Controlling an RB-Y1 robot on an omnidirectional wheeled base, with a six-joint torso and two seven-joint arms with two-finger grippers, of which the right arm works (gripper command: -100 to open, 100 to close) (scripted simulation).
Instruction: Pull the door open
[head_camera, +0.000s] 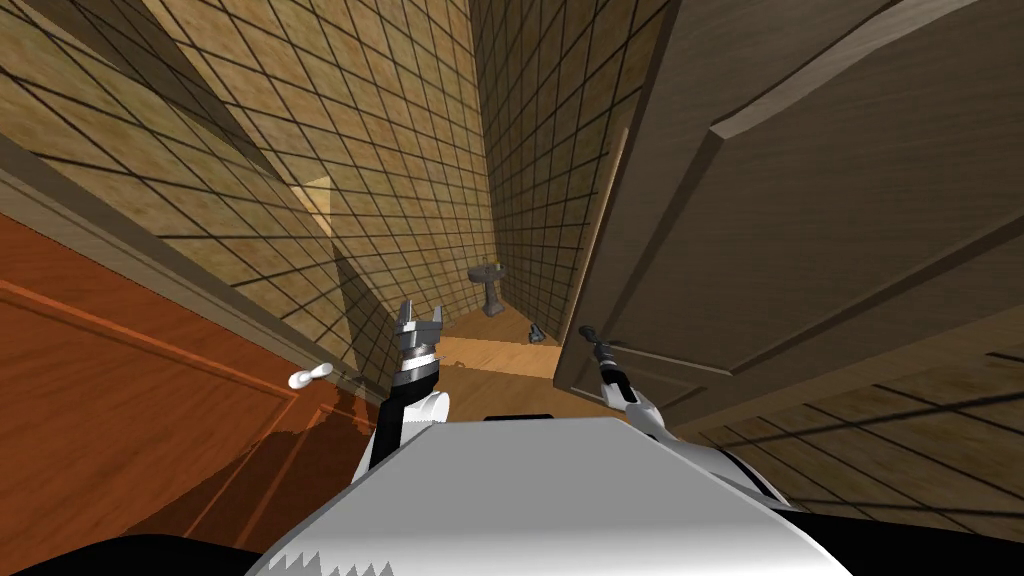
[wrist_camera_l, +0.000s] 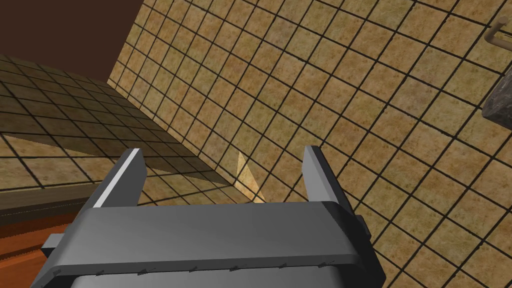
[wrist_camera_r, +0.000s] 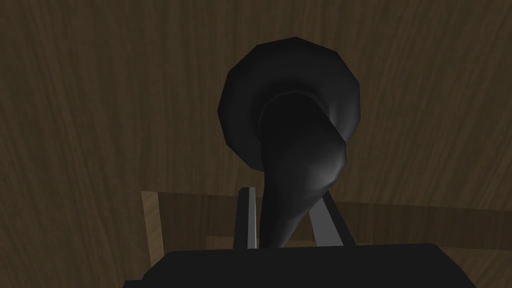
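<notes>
You see two doors, an orange door (head_camera: 130, 420) and a brown door (head_camera: 800, 230); two handles, a white handle (head_camera: 310, 375) and a dark handle (wrist_camera_r: 295, 135); one sink (head_camera: 488, 277).

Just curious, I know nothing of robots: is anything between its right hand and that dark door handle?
Nothing visible does. The fingers of the right gripper press the sides of the dark handle on the brown door.
</notes>
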